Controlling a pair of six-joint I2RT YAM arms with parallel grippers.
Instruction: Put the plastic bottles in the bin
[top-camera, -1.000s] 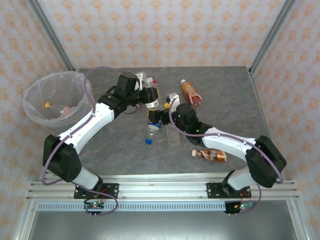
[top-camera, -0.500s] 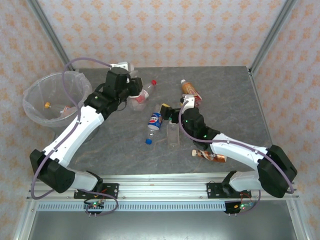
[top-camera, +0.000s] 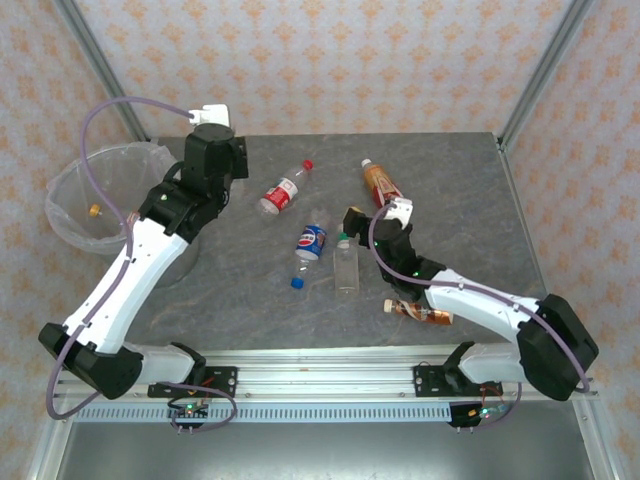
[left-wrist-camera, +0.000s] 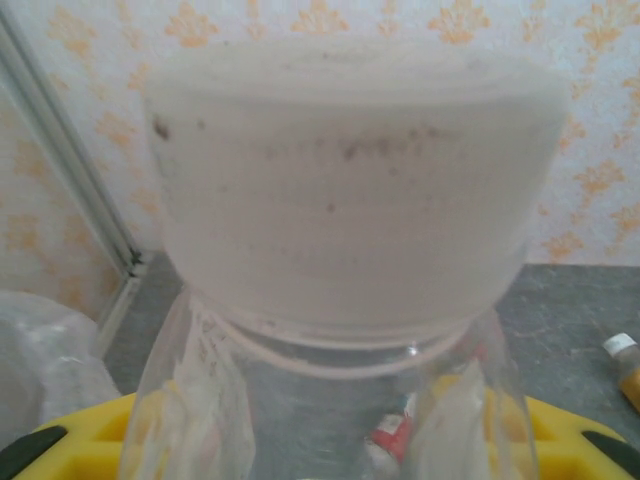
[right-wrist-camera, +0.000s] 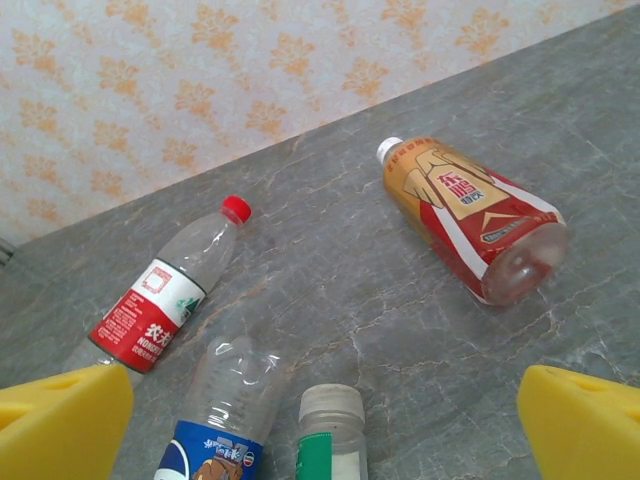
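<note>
Left jaws carried bottle (left-wrist-camera: 340, 240) toward bin (top-camera: 70, 230); bottles (top-camera: 284, 190) scattered.

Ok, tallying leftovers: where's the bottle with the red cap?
In the top view, the red-capped bottle lies left of centre on the table, behind the blue-labelled bottle, left of the orange-labelled bottle.

Bright, even light casts soft shadows on the grey stone worktop (top-camera: 450, 180); the close white-capped clear plastic bottle (left-wrist-camera: 340, 200) looks blurred.

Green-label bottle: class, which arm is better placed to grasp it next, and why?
Right. The right gripper, open, faces the green-label bottle close by; the left gripper is shut on another bottle.
</note>
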